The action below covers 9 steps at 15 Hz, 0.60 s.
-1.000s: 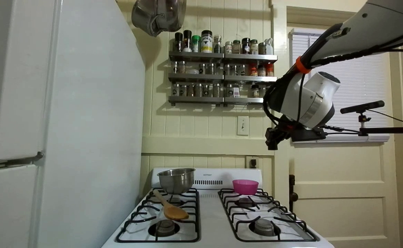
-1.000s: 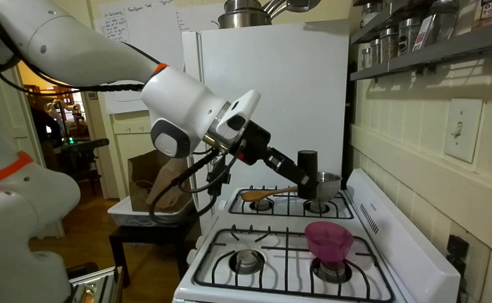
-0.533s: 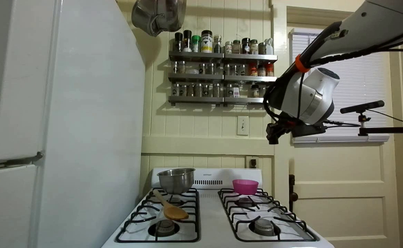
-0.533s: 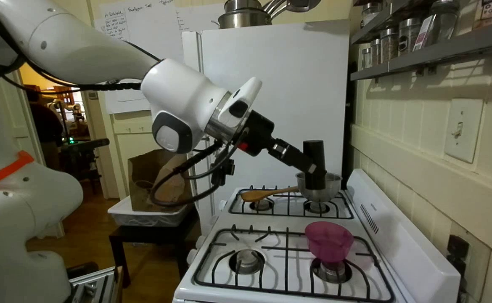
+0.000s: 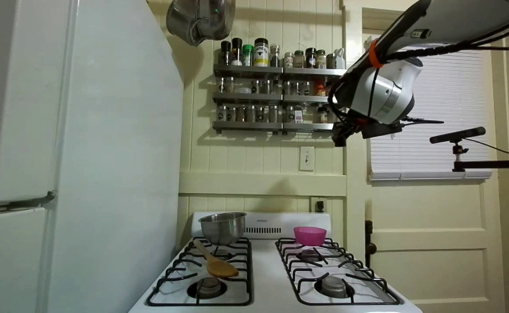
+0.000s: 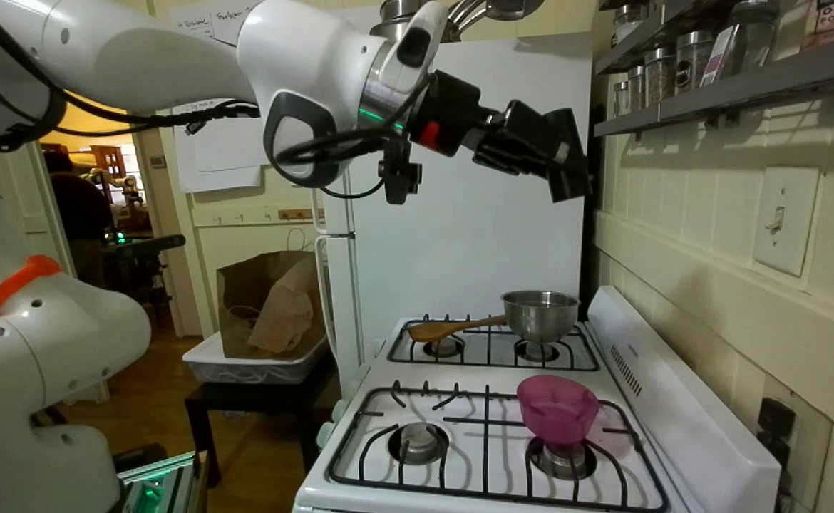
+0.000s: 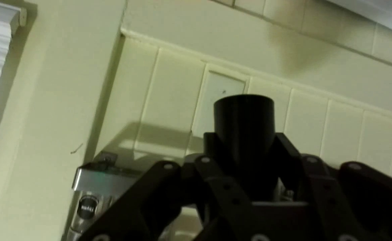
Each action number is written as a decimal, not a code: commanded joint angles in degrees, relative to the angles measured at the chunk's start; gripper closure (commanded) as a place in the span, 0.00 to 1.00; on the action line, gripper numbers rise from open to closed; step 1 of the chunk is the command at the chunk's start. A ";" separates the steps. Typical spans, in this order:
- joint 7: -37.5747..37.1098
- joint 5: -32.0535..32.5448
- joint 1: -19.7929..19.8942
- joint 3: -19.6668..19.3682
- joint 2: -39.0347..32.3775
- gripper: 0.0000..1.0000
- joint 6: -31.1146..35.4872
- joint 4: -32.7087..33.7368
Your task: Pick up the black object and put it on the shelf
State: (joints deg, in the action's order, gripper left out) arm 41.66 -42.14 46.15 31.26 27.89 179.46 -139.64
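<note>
The black object (image 7: 244, 113) is a smooth dark cylinder held between the two fingers of my gripper (image 7: 244, 144) in the wrist view. In an exterior view the gripper (image 6: 556, 153) holds the black object (image 6: 568, 187) slightly tilted, high above the stove and short of the wall. The gripper (image 5: 340, 135) also shows in an exterior view, near the shelf's lower right end; the object blends with the dark fingers there. The shelf (image 5: 248, 126) is a metal wall rack in tiers, lined with jars. It also shows at the right (image 6: 745, 92) and in the wrist view (image 7: 102, 182).
On the stove (image 5: 265, 278) stand a steel pot (image 5: 222, 228) and a pink bowl (image 5: 309, 236), with a wooden spoon (image 5: 222, 267) lying across a grate. A tall white fridge (image 6: 474, 185) stands beside the stove. A light switch (image 5: 306, 158) is below the shelf.
The arm and gripper have risen well up from pot height with the black object still held, and its tilt has changed. The pot, bowl and spoon have not moved.
</note>
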 commanded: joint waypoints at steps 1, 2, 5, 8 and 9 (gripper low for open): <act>-2.54 3.09 5.71 2.79 -1.37 0.81 -3.06 7.28; -3.01 3.96 7.28 3.46 -2.03 0.81 -3.09 9.11; -3.01 5.34 10.01 4.70 -5.18 0.81 -2.12 14.31; -2.70 7.33 12.72 6.85 -8.69 0.81 -1.55 18.50; -2.48 7.94 13.20 7.34 -10.45 0.81 -1.37 20.12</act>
State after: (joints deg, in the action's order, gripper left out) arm 39.97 -36.87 56.36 35.91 22.08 177.99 -124.40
